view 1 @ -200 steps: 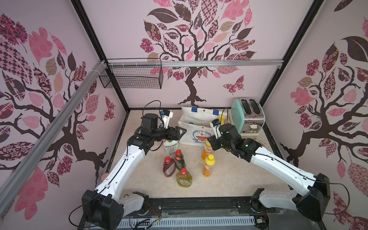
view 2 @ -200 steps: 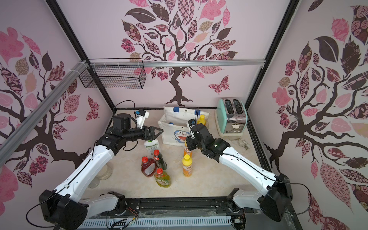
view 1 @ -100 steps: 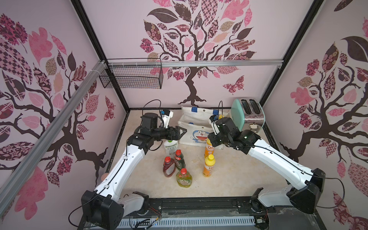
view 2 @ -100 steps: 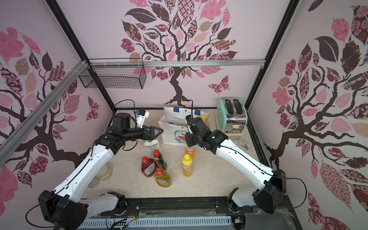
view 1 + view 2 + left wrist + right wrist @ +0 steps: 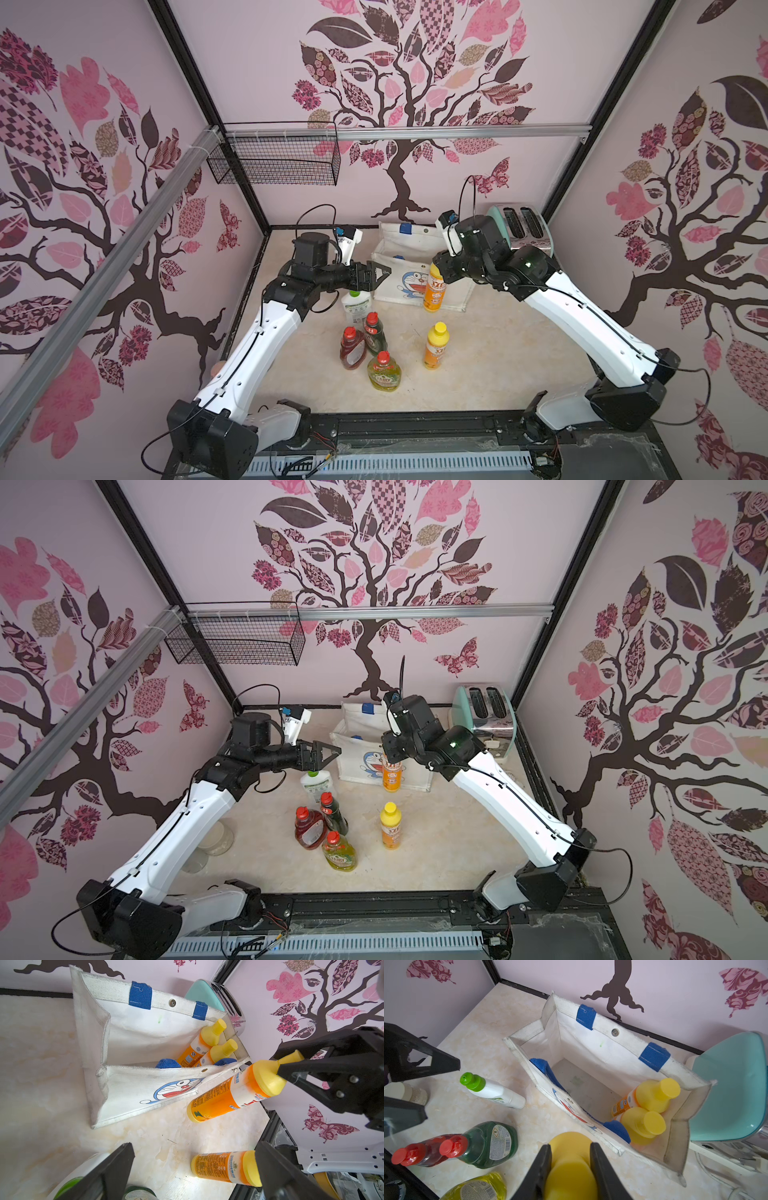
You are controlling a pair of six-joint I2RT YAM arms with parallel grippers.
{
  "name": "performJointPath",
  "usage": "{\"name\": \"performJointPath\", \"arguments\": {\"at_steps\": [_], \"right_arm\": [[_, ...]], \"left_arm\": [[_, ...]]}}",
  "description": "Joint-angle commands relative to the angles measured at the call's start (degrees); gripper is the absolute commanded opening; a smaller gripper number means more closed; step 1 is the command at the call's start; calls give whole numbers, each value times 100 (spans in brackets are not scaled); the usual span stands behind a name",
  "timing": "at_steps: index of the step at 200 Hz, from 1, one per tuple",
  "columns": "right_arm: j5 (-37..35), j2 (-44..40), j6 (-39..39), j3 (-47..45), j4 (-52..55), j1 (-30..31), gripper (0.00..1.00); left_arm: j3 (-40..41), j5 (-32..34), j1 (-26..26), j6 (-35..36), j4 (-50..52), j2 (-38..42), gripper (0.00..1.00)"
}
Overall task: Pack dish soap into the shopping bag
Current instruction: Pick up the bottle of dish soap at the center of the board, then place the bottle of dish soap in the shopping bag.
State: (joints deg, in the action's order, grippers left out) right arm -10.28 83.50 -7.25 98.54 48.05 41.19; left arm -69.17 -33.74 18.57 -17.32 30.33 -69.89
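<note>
The white shopping bag (image 5: 409, 253) (image 5: 610, 1043) stands open at the back, with two orange dish soap bottles (image 5: 652, 1095) (image 5: 207, 1041) inside at its toaster end. My right gripper (image 5: 570, 1145) (image 5: 441, 266) is shut on the yellow cap of a third orange bottle (image 5: 434, 291) (image 5: 226, 1093). That bottle hangs tilted just in front of the bag's cat-face side. My left gripper (image 5: 380, 272) (image 5: 194, 1145) stands open and holds nothing, above the white green-capped bottle (image 5: 354, 305). On the table stand another orange bottle (image 5: 435, 345) and red (image 5: 351, 351), dark green (image 5: 375, 332) and yellow-green (image 5: 383, 372) bottles.
A mint-green toaster (image 5: 525, 226) (image 5: 729, 1088) stands right beside the bag at the back right. A black wire basket (image 5: 274, 160) hangs on the back wall at the left. Walls close the table on three sides.
My right gripper has lifted the orange bottle off the table and raised it nearly straight up. The left arm has stayed still and open.
</note>
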Motion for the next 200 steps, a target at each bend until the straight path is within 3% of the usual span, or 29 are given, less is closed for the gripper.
{"name": "performJointPath", "arguments": {"at_steps": [1, 55, 130, 200], "right_arm": [[-181, 61, 163, 706, -45, 26, 0], [-155, 822, 422, 2289, 509, 28, 0], [-261, 1835, 627, 4397, 1143, 2, 0], [-525, 1910, 645, 4688, 725, -98, 0]], "left_arm": [[-132, -106, 58, -92, -16, 67, 97], [-106, 356, 717, -118, -61, 19, 97], [-153, 467, 748, -150, 7, 36, 97], [-127, 495, 753, -179, -16, 36, 97]]}}
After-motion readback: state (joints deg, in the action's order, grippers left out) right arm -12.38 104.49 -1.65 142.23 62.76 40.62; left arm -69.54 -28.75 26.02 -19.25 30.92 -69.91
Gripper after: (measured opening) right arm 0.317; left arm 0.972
